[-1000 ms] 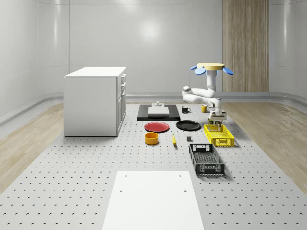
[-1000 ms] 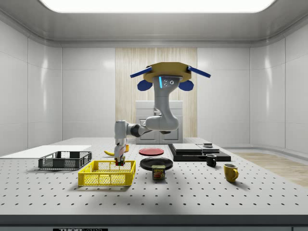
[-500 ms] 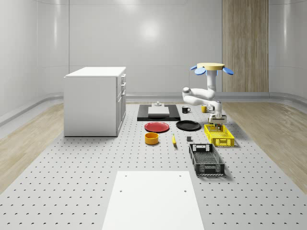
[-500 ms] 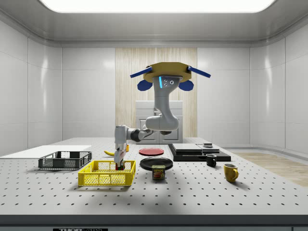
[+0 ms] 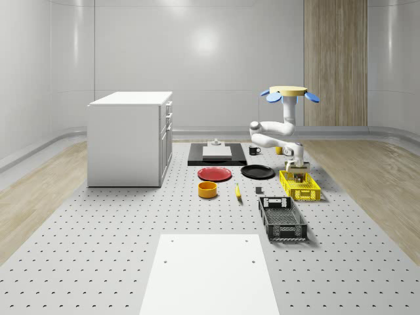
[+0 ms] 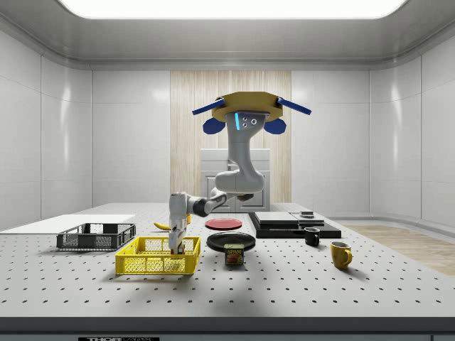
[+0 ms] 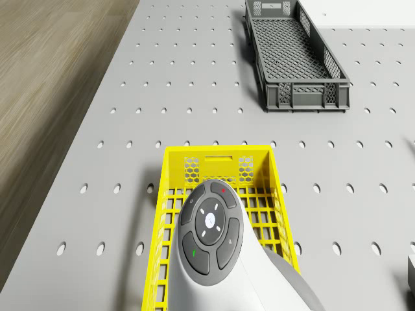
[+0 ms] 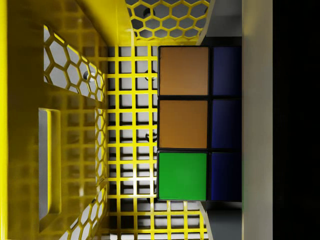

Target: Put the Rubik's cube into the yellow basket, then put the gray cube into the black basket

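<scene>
We see the drone [image 6: 252,114] hovering above the table [image 5: 98,262]. Gripper [image 6: 175,248], lowered inside the yellow basket [image 6: 157,263], is clamped on the Rubik's cube [image 8: 197,122]; basket wall partly hides both.

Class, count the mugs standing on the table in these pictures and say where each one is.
2. A black mug stands just in front of the dark tray; a yellow mug stands nearer the side view's right. Others may be hidden.

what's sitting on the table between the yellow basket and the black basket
Nothing: in the drone view, only bare perforated table separates the yellow basket from the black basket.
</scene>
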You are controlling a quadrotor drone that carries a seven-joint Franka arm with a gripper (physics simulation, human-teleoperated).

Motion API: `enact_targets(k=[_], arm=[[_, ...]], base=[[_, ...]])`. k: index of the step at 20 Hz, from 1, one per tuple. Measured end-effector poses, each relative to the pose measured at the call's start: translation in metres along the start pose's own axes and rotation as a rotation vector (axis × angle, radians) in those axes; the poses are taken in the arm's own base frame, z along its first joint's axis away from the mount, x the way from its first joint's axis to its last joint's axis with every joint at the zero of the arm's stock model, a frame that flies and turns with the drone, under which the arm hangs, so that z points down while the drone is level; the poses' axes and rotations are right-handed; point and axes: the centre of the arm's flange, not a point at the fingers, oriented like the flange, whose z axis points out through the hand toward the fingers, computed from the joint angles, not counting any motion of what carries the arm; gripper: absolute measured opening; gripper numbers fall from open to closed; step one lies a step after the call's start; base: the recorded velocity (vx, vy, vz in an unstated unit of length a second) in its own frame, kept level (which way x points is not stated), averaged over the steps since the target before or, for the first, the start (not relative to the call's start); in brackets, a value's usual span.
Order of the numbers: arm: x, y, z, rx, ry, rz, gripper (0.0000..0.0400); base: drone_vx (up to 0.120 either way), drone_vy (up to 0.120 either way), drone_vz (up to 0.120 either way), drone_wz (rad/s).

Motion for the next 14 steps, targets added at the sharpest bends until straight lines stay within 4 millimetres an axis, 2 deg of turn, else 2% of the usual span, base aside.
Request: enact_targets(k=[3,7,10,14], arm=[[0.0,0.0,0.006,0.0,0.0,0.0,0.0288],[0.0,0.0,0.009,0.0,-0.001,-0.007,0.0351],[0.0,0.0,0.003,0.001,-0.002,-0.011,0.0377],[0.0,0.0,-0.012,0.001,-0.003,-0.015,0.0392]], base=[[0.0,0.0,0.0,0.0],[0.0,0.0,0.0,0.0],[0.0,0.0,0.0,0.0],[0.0,0.0,0.0,0.0]])
